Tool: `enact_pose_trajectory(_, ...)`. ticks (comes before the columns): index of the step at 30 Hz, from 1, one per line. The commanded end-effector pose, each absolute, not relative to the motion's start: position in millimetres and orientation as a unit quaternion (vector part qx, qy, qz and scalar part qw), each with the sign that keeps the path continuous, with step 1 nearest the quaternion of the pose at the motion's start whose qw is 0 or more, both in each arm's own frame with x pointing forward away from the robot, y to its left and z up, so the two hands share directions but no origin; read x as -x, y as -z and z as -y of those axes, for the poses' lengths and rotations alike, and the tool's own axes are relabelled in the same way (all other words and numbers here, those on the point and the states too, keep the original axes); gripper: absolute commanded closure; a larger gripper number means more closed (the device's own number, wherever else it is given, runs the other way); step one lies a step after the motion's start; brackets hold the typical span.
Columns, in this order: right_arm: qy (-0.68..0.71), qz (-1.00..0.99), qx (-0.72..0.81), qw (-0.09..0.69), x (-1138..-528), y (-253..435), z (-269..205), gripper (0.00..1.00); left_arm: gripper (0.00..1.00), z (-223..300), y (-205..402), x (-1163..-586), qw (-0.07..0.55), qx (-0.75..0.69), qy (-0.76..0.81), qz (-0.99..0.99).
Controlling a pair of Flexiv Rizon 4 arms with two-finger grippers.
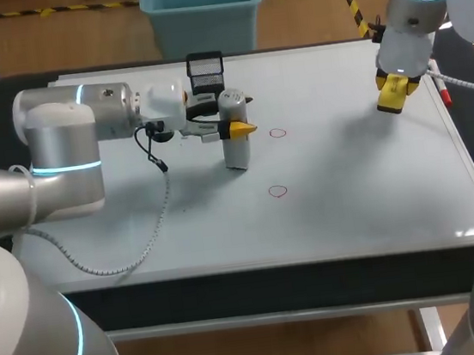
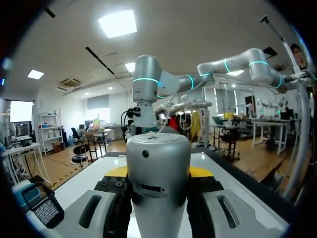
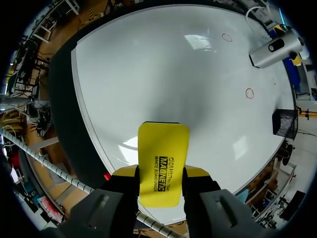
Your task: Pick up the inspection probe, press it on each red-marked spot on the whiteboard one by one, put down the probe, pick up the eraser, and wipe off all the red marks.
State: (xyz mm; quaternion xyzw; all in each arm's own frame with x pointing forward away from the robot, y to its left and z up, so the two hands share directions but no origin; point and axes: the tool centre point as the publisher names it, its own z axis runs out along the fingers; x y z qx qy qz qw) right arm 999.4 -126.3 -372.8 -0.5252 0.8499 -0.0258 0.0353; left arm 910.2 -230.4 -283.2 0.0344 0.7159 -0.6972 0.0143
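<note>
Clamping the inspection probe (image 1: pixel 235 150) at mid-body, my left hand (image 1: pixel 238 129) holds a rigid, smooth cylinder upright, probably slippery; my right hand (image 3: pixel 161 172) grips the light eraser (image 3: pixel 163 144) across its sides.

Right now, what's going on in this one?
The left gripper is shut on the probe, which is upright at the whiteboard, just left of the two red marks in view. The right gripper is shut on the eraser, near the board's right edge. Neither mark is wiped yet.
</note>
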Motion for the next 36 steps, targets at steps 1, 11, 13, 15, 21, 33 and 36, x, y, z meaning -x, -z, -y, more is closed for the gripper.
enact_pose_trajectory(1,0.027,-0.849,0.526,0.033,-999.9,371.6,126.7,1.00,1.00,231.1,286.1,-910.0,0.014,-0.034,0.697,-0.717)
enact_pose_trajectory(11,0.027,-0.849,0.526,0.033,-999.9,371.6,126.7,1.00,1.00,231.2,286.9,-909.6,0.013,-0.034,0.696,-0.717)
enact_pose_trajectory(13,0.027,-0.849,0.526,0.033,-999.9,371.6,126.7,1.00,1.00,231.2,286.9,-909.5,0.014,-0.033,0.697,-0.716)
enact_pose_trajectory(15,0.027,-0.849,0.526,0.033,-999.9,371.6,126.7,1.00,1.00,231.1,286.7,-909.4,0.014,-0.033,0.697,-0.716)
enact_pose_trajectory(21,0.027,-0.849,0.526,0.033,-999.9,371.6,126.7,1.00,1.00,224.5,264.6,-910.5,0.027,-0.022,0.708,-0.705)
enact_pose_trajectory(33,0.027,-0.849,0.526,0.033,-999.9,371.6,126.7,1.00,1.00,162.5,219.6,-941.2,0.077,0.012,0.702,-0.708)
enact_pose_trajectory(36,0.027,-0.849,0.526,0.033,-999.9,371.6,126.7,1.00,1.00,137.0,214.4,-950.2,0.087,0.022,0.707,-0.702)
